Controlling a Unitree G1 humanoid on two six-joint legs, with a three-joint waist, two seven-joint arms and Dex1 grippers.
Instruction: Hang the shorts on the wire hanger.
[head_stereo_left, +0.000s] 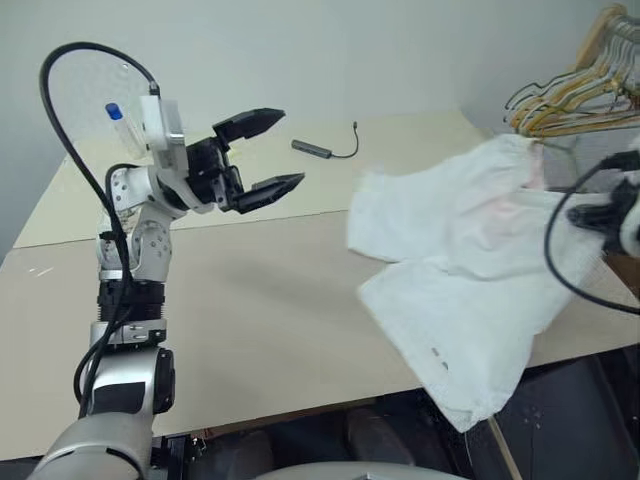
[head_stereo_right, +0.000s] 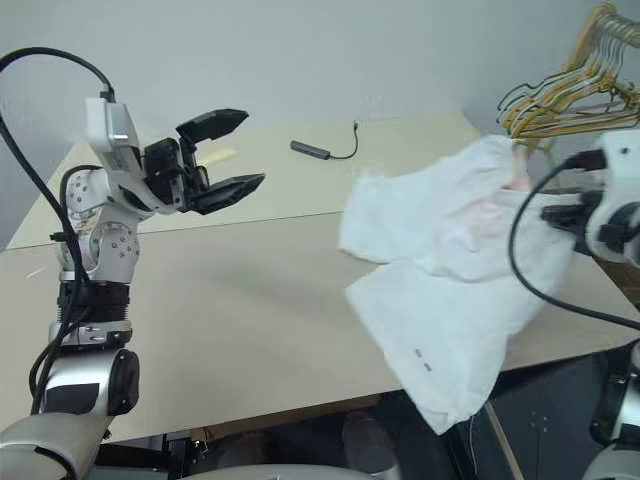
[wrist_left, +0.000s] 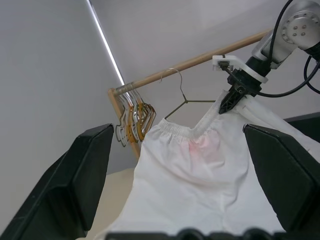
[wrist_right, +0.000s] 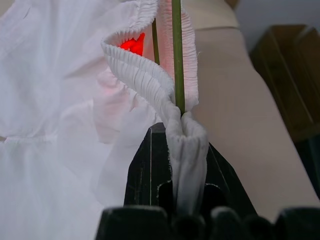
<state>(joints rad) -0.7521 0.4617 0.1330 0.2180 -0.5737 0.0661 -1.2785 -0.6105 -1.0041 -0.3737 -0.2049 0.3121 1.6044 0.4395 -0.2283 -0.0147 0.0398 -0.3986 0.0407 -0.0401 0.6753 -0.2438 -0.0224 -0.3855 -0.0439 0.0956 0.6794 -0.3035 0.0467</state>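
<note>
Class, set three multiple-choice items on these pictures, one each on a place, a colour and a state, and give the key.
1. Where is the small dark cable adapter?
A. on the far part of the tabletop
B. on the wooden rail
C. under the shorts

2. What colour is the wire hanger running through the waistband?
A. yellow
B. olive-green
C. black

3. How is the left end effector?
A. shut on the shorts
B. open, holding nothing
C. shut on a hanger

Key: 1 A, it lies beyond the shorts. 2 B, the right wrist view shows green wire. 3 B, its fingers stand apart; the right end effector pinches the waistband.
</note>
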